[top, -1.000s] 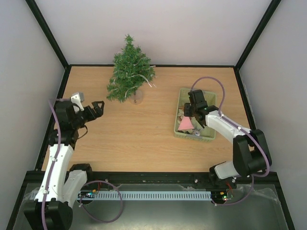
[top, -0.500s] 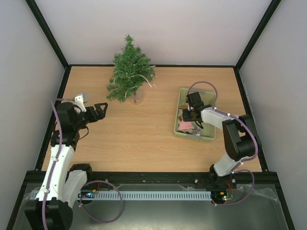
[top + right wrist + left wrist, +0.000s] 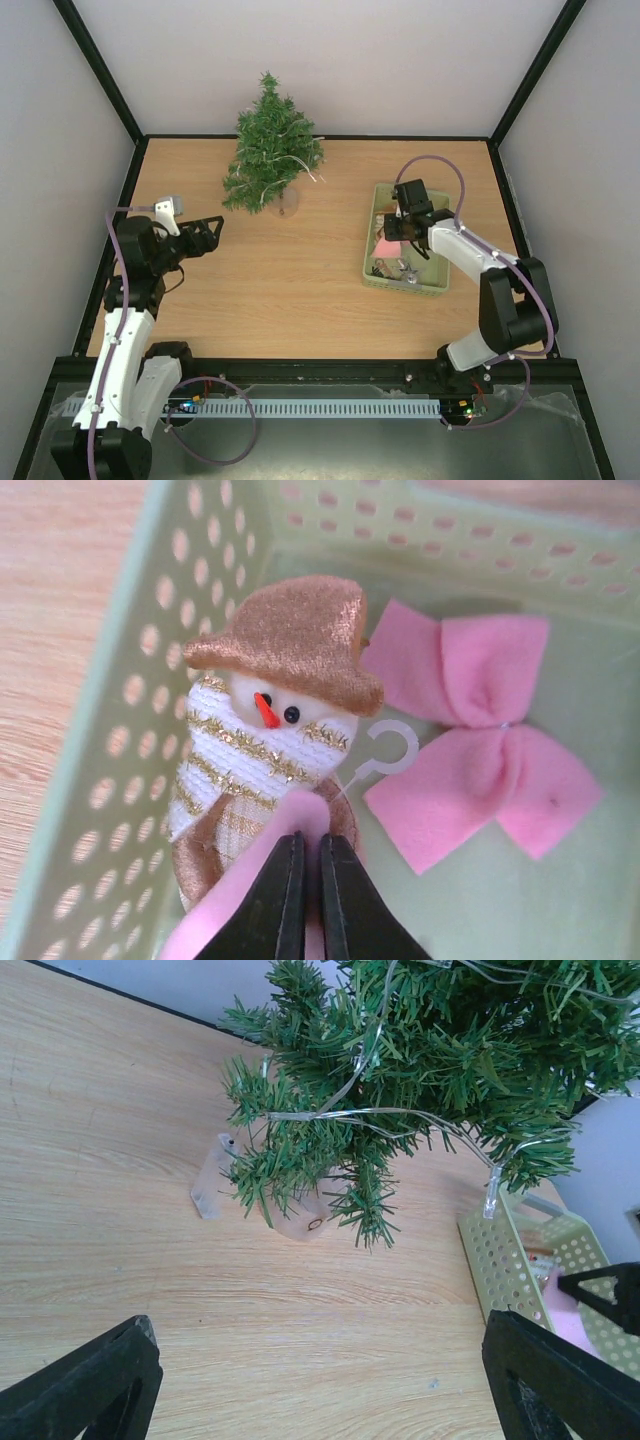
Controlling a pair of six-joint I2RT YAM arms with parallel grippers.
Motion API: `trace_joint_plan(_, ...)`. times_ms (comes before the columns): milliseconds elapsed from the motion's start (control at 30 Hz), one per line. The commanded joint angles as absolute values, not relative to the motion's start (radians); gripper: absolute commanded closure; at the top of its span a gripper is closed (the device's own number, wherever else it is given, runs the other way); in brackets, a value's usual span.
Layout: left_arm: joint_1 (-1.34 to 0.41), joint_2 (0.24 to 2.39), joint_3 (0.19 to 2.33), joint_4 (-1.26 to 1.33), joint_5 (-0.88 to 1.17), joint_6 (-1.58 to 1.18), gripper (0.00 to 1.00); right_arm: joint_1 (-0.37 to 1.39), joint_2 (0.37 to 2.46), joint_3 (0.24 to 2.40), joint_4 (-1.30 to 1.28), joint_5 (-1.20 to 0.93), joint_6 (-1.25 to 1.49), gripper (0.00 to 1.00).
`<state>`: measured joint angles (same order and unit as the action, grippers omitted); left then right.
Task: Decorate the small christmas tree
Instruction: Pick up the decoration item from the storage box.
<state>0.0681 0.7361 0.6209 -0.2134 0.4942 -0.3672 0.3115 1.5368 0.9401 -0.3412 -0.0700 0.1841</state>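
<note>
Early days: the tree (image 3: 272, 150) carries only a light string (image 3: 400, 1115); ornaments lie in the basket (image 3: 440, 285). The right fingers (image 3: 278, 900) seem clamped on a pink felt piece (image 3: 215, 925); the left fingers (image 3: 90, 1385) stand apart.

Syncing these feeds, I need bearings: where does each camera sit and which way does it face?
Top external: above and behind the bases, looking down on the wooden table; left arm and right arm show.
Left wrist: on the left arm, facing across the table at the small bushy green christmas tree; open left gripper frames the bottom.
Right wrist: looking down into the pale green perforated basket; right gripper shut on pink felt piece.
Shared: top and left wrist both show tree and basket.
</note>
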Motion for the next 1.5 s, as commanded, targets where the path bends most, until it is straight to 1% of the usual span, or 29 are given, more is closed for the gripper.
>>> trace_joint_plan(0, 0.058, 0.698, 0.596, -0.210, 0.512, -0.359, 0.11, 0.307, 1.452, 0.989, -0.436, -0.029, 0.203, 0.97)
trace_joint_plan(33, 0.056, 0.693, 0.593, -0.207, 0.509, -0.361, 0.11, 0.308, 1.439, 0.986, -0.437, -0.025, 0.201, 0.98)
trace_joint_plan(167, 0.054, 0.697, 0.594, -0.209, 0.508, -0.362, 0.10, 0.307, 1.403, 0.963, -0.441, -0.021, 0.197, 0.98)
trace_joint_plan(267, 0.054, 0.705, 0.597, -0.210, 0.511, -0.362, 0.09, 0.308, 1.379, 0.944, -0.432, -0.063, 0.212, 0.98)
trace_joint_plan(300, 0.054, 0.706, 0.599, -0.211, 0.511, -0.361, 0.09, 0.308, 1.373, 0.940, -0.431, -0.067, 0.216, 0.98)
trace_joint_plan(400, 0.054, 0.704, 0.598, -0.212, 0.514, -0.360, 0.09, 0.309, 1.365, 0.915, -0.396, -0.063, 0.207, 0.91)
trace_joint_plan(433, 0.054, 0.702, 0.597, -0.211, 0.512, -0.360, 0.09, 0.309, 1.369, 0.904, -0.379, -0.068, 0.207, 0.90)
trace_joint_plan(500, 0.054, 0.702, 0.596, -0.212, 0.512, -0.360, 0.09, 0.308, 1.399, 0.890, -0.353, -0.100, 0.201, 0.97)
trace_joint_plan(567, 0.054, 0.701, 0.596, -0.211, 0.513, -0.360, 0.09, 0.308, 1.442, 0.889, -0.338, -0.115, 0.201, 0.98)
trace_joint_plan(600, 0.054, 0.700, 0.595, -0.209, 0.515, -0.359, 0.09, 0.309, 1.465, 0.897, -0.342, -0.112, 0.202, 0.97)
trace_joint_plan(667, 0.054, 0.703, 0.596, -0.209, 0.516, -0.360, 0.09, 0.308, 1.498, 0.914, -0.367, -0.097, 0.212, 0.89)
trace_joint_plan(800, 0.054, 0.707, 0.596, -0.207, 0.528, -0.357, 0.09, 0.309, 1.497, 0.894, -0.383, -0.073, 0.251, 0.78)
trace_joint_plan(967, 0.054, 0.701, 0.595, -0.205, 0.535, -0.357, 0.09, 0.308, 1.505, 0.850, -0.371, -0.094, 0.270, 0.69)
trace_joint_plan(1067, 0.054, 0.699, 0.594, -0.205, 0.534, -0.359, 0.09, 0.308, 1.530, 0.847, -0.364, -0.128, 0.276, 0.70)
trace_joint_plan(1233, 0.054, 0.699, 0.595, -0.208, 0.526, -0.357, 0.09, 0.308, 1.561, 0.828, -0.341, -0.090, 0.277, 0.68)
trace_joint_plan(1300, 0.054, 0.697, 0.594, -0.209, 0.525, -0.357, 0.09, 0.307, 1.579, 0.823, -0.328, -0.107, 0.273, 0.68)
trace_joint_plan(1400, 0.054, 0.696, 0.593, -0.210, 0.520, -0.357, 0.09, 0.308, 1.589, 0.807, -0.305, -0.128, 0.277, 0.72)
trace_joint_plan(1467, 0.054, 0.698, 0.594, -0.210, 0.517, -0.357, 0.09, 0.308, 1.581, 0.803, -0.297, -0.135, 0.281, 0.78)
